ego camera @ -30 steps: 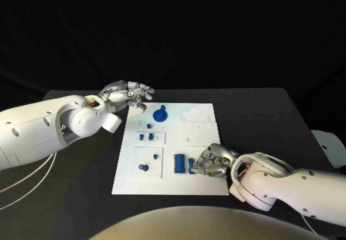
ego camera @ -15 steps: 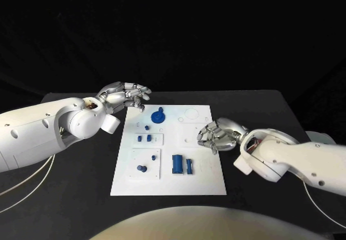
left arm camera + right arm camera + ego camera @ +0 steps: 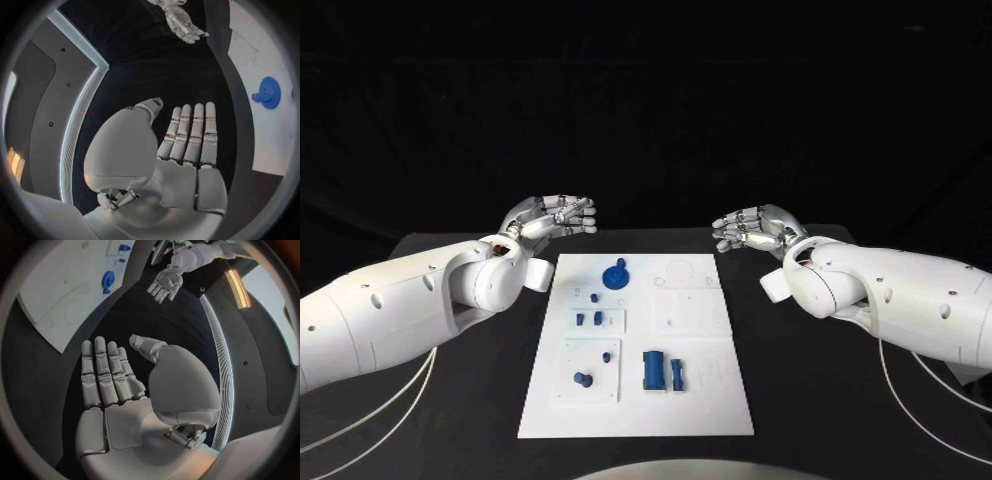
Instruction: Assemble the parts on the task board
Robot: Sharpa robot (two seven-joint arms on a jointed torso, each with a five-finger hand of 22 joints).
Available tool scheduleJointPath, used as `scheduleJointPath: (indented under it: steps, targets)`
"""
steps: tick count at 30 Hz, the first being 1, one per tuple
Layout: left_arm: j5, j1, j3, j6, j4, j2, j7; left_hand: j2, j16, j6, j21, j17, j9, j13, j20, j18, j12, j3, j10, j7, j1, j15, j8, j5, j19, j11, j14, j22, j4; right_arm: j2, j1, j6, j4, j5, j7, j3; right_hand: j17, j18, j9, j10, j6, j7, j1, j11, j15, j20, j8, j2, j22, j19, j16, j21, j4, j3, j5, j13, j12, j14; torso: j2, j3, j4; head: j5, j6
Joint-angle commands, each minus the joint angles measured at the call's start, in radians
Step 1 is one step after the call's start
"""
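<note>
The white task board (image 3: pixel 711 400) lies in the middle of the black table. On it are a blue gear-shaped part (image 3: pixel 615 273) at the far end, small blue pegs (image 3: pixel 589 318) in a square plate, and a blue cylinder (image 3: pixel 652 369) with a thinner bar (image 3: pixel 678 374) beside it near the front. A blue knob (image 3: pixel 583 379) sits at the front left. My left hand (image 3: pixel 553 215) hovers beyond the board's far left corner, fingers apart and empty. My right hand (image 3: pixel 754 228) hovers beyond the far right corner, also empty. The wrist views show flat, outstretched palms (image 3: pixel 187 150) (image 3: pixel 119 385).
In the left wrist view the gear (image 3: pixel 269 92) sits on the board (image 3: pixel 275 130), with my right hand (image 3: pixel 181 20) across from it. In the right wrist view my left hand (image 3: pixel 165 285) hangs past the board (image 3: pixel 62 300). Black table surrounds the board.
My right hand left the cylinder area at the board's near side and moved to the far right, empty. The left hand moved slightly. The camera view shifted too.
</note>
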Motion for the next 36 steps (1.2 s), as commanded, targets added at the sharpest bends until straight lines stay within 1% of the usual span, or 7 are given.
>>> scheduleJointPath:
  steps: [1, 6, 7, 9, 10, 21, 36]
  targets:
    - [0.005, -0.001, 0.000, -0.007, -0.008, 0.006, 0.007, 0.145, -0.521, -0.769, -0.062, -0.243, -0.327, -0.063, -0.246, -0.170, -0.341, -0.375, -0.859, -0.195, -0.408, -0.158, -0.330, -0.201, -0.775, -0.152, -0.728, -0.804, -0.258, 0.007, 0.000, 0.005, -0.015, 0.011, 0.011, 0.001, -0.436, -0.170, -0.502, -0.954, -0.829, -0.208, -0.359, -0.174, -0.140, -0.255, -0.203, 0.166, -0.605, -0.817, -0.285, -0.063, 0.004, -0.622, -0.161, -0.243, -0.172, -0.945, -0.001, 0.0012, 0.0007, 0.001, 0.006]
    - [0.007, -0.006, 0.003, -0.037, 0.007, 0.007, 0.014, 0.145, -0.521, -0.769, -0.062, -0.243, -0.327, -0.063, -0.246, -0.170, -0.341, -0.375, -0.859, -0.195, -0.544, -0.158, -0.330, -0.201, -0.775, -0.152, -0.728, -0.804, -0.258, 0.005, -0.010, -0.025, 0.007, 0.035, 0.031, 0.012, -0.436, -0.170, -0.502, -0.954, -0.829, -0.208, -0.490, -0.174, -0.140, -0.255, -0.203, 0.166, -0.605, -0.817, -0.285, -0.063, 0.004, -0.622, -0.161, -0.243, -0.172, -0.945, -0.004, 0.0031, 0.0069, 0.000, 0.020]
    - [0.007, -0.008, 0.004, -0.049, 0.013, 0.007, 0.016, 0.145, -0.521, -0.769, -0.062, -0.243, -0.327, -0.063, -0.246, -0.170, -0.341, -0.375, -0.859, -0.195, -0.576, -0.158, -0.330, -0.201, -0.775, -0.152, -0.728, -0.804, -0.258, 0.004, -0.015, -0.037, 0.016, 0.045, 0.039, 0.017, -0.436, -0.170, -0.502, -0.954, -0.829, -0.208, -1.195, -0.174, -0.140, -0.255, -0.203, 0.166, -0.605, -0.817, -0.285, -0.063, 0.004, -0.622, -0.161, -0.243, -0.172, -0.945, -0.005, 0.0039, 0.0093, 0.000, 0.026]
    - [0.008, -0.013, 0.007, -0.078, 0.029, 0.007, 0.023, 0.145, -0.521, -0.769, -0.062, -0.243, -0.327, -0.063, -0.246, -0.170, -0.341, -0.375, -0.859, -0.195, -0.637, -0.158, -0.330, -0.201, -0.775, -0.152, -0.728, -0.804, -0.258, 0.002, -0.025, -0.066, 0.038, 0.069, 0.058, 0.028, -0.436, -0.170, -0.502, -0.954, -0.829, -0.208, -1.195, -0.174, -0.140, -0.255, -0.203, 0.166, -0.605, -0.817, -0.285, -0.063, 0.004, -0.622, -0.161, -0.243, -0.172, -0.945, -0.008, 0.0058, 0.0154, 0.000, 0.041]
    - [0.009, -0.017, 0.009, -0.096, 0.038, 0.007, 0.027, 0.145, -0.521, -0.769, -0.062, -0.243, -0.327, -0.063, -0.246, -0.170, -0.341, -0.375, -0.859, -0.195, -1.364, -0.158, -0.330, -0.201, -0.775, -0.152, -0.728, -0.804, -0.258, 0.001, -0.032, -0.084, 0.051, 0.083, 0.070, 0.035, -0.436, -0.170, -0.502, -0.954, -0.829, -0.208, -1.195, -0.174, -0.140, -0.255, -0.203, 0.166, -0.605, -0.817, -0.285, -0.063, 0.004, -0.622, -0.161, -0.243, -0.172, -0.945, -0.010, 0.0070, 0.0191, 0.000, 0.050]
    - [0.020, -0.072, 0.039, -0.407, 0.202, 0.007, 0.096, 0.145, -0.521, -0.769, -0.062, -0.243, -0.327, -0.063, -0.246, -0.170, -0.341, -0.375, -0.859, -0.195, -1.364, -0.158, -0.330, -0.201, -0.775, -0.152, -0.728, -0.804, -0.258, -0.018, -0.122, -0.336, 0.240, 0.290, 0.237, 0.133, -0.436, -0.170, -0.502, -0.954, -0.829, -0.208, -1.195, -0.174, -0.140, -0.255, -0.203, 0.166, -0.605, -0.817, -0.285, -0.063, 0.004, -0.622, -0.161, -0.243, -0.172, -0.945, -0.028, 0.0201, 0.0607, -0.002, 0.150]
    - [0.026, -0.100, 0.055, -0.564, 0.285, 0.008, 0.131, 0.145, -0.521, -0.769, -0.062, -0.243, -0.327, -0.063, -0.246, -0.170, -0.341, -0.375, -0.859, -0.195, -1.364, -0.158, -0.330, -0.201, -0.775, -0.152, -0.728, -0.804, -0.258, -0.022, -0.140, -0.385, 0.278, 0.331, 0.270, 0.152, -0.436, -0.170, -0.502, -0.954, -0.829, -0.208, -1.195, -0.174, -0.140, -0.255, -0.203, 0.166, -0.605, -0.817, -0.285, -0.063, 0.004, -0.622, -0.161, -0.243, -0.172, -0.945, -0.029, 0.0210, 0.0636, -0.002, 0.157]
